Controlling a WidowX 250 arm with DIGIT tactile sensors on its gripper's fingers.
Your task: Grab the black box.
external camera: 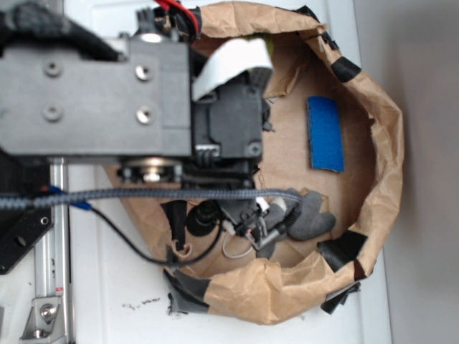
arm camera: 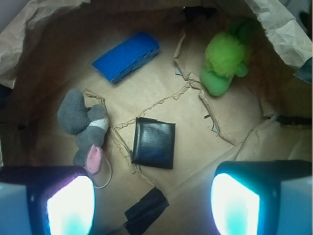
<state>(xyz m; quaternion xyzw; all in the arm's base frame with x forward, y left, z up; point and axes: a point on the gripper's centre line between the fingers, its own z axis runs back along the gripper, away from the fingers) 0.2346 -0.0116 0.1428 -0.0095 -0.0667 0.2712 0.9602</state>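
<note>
The black box lies flat on the brown paper floor near the middle of the wrist view, glossy and slightly wrinkled. My gripper hangs above it, open, with nothing between its fingers; the box sits just beyond the gap between them. In the exterior view the arm covers the box, and the gripper shows low in the paper bowl beside the grey plush.
A grey plush mouse lies left of the box. A blue sponge is farther back, a green fuzzy toy at back right. A black tape patch sits under the gripper. Crumpled brown paper walls ring everything.
</note>
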